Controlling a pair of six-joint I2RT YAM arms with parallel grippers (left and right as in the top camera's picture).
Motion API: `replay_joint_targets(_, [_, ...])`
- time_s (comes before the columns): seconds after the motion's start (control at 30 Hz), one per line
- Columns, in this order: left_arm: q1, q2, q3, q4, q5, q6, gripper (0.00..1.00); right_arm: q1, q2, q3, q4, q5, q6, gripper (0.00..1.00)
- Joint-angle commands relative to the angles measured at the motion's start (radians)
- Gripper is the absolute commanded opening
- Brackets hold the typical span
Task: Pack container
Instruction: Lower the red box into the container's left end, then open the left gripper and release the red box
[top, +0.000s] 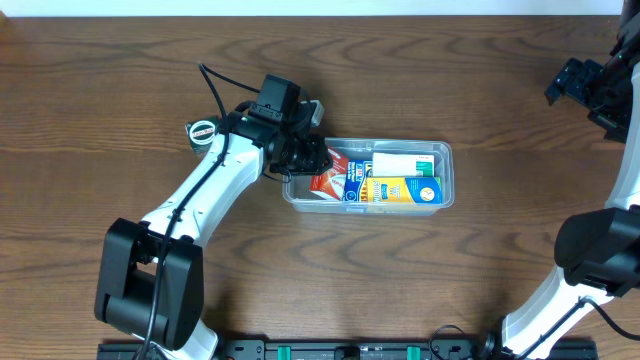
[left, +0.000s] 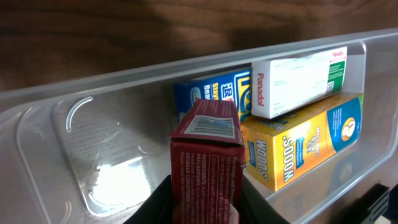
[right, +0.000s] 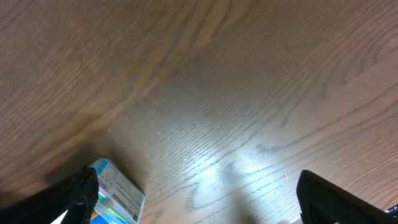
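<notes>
The clear plastic container (top: 446, 152) sits mid-table. It holds a yellow box (top: 405, 190), a white box (top: 405, 164) and a blue box (top: 353, 180). My left gripper (top: 312, 160) is shut on a red box (top: 330, 178) and holds it over the container's left end. In the left wrist view the red box (left: 208, 162) stands between the black fingers (left: 205, 208), above the container's bare floor (left: 112, 155), next to the blue box (left: 208, 90), yellow box (left: 298, 146) and white box (left: 298, 81). My right gripper (top: 590, 90) is open and empty at the far right; its view (right: 196, 199) shows bare table.
A small round green-and-white object (top: 203, 130) lies on the table by the left arm. The container's end with its boxes (right: 115, 196) shows at the lower left of the right wrist view. The table is dark brown wood.
</notes>
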Motion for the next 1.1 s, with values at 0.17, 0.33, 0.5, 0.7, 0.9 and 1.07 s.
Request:
replay_joint_targets(0.17, [-0.002,0.0,0.016,0.009,-0.011,-0.013,0.45,-0.008,0.003,0.013,-0.001,0.014,-0.01,0.99])
replay_joint_targets(0.33, [-0.002,0.0,0.016,0.01,-0.011,-0.013,0.48,-0.008,0.003,0.013,-0.001,0.014,-0.011,0.99])
replay_joint_targets(0.5, [-0.002,0.0,0.016,0.016,-0.011,-0.013,0.48,-0.008,0.003,0.013,-0.001,0.014,-0.01,0.99])
replay_joint_targets(0.7, [-0.001,-0.006,0.027,0.038,-0.003,-0.013,0.48,-0.008,0.003,0.013,-0.001,0.014,-0.01,0.99])
replay_joint_targets(0.9, [-0.001,-0.071,0.051,0.038,0.029,-0.013,0.49,-0.008,0.003,0.013,-0.001,0.014,-0.011,0.99])
replay_joint_targets(1.07, [0.005,-0.194,0.051,0.039,-0.015,0.079,0.62,-0.008,0.003,0.013,-0.001,0.014,-0.011,0.99])
